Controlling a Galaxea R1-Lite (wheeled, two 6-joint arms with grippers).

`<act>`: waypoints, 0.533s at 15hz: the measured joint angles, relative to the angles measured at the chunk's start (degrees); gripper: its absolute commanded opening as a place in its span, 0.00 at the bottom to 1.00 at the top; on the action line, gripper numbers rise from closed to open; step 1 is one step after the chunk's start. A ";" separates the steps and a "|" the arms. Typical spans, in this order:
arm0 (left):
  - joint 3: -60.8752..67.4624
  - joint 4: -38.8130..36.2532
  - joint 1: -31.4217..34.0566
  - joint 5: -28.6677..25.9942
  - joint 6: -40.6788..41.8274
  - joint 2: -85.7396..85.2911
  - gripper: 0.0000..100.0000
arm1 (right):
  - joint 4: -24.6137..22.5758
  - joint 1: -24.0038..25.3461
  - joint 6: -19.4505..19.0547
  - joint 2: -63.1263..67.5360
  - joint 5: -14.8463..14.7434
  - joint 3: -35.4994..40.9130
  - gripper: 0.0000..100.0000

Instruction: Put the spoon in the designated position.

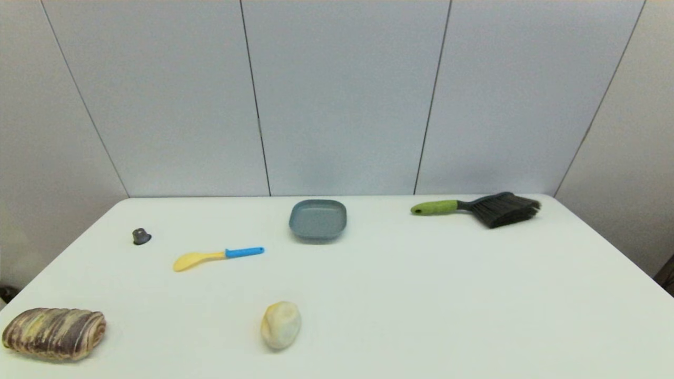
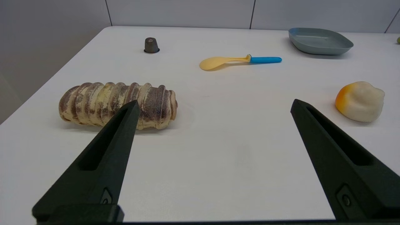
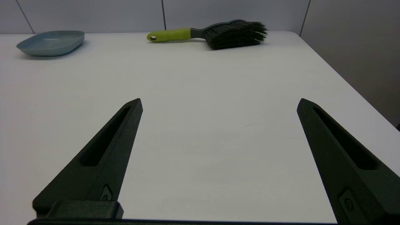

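Note:
The spoon (image 1: 217,256) lies flat on the white table left of centre, its yellow bowl toward the left and its blue handle toward the right; the left wrist view shows the spoon (image 2: 239,60) farther off. My left gripper (image 2: 214,104) hangs open near the table's front left, well short of the spoon, holding nothing. My right gripper (image 3: 218,103) is open over bare tabletop at the front right, also holding nothing. Neither arm shows in the head view. The designated position has no mark that I can see.
A grey square plate (image 1: 317,219) sits at the back centre, a green-handled brush (image 1: 479,208) at the back right. A small dark cone-shaped cap (image 1: 141,236) stands back left. A striped bread roll (image 1: 53,332) lies front left, a pale yellow-white lump (image 1: 280,325) front centre.

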 measured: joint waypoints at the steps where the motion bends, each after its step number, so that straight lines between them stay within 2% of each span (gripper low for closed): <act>1: 0.00 0.00 -0.02 0.00 0.00 0.00 1.00 | 0.00 0.00 0.00 0.00 -0.02 0.00 1.00; 8: 0.00 0.00 -0.04 0.00 0.00 0.00 1.00 | 0.78 0.00 -0.49 2.72 0.02 -0.93 1.00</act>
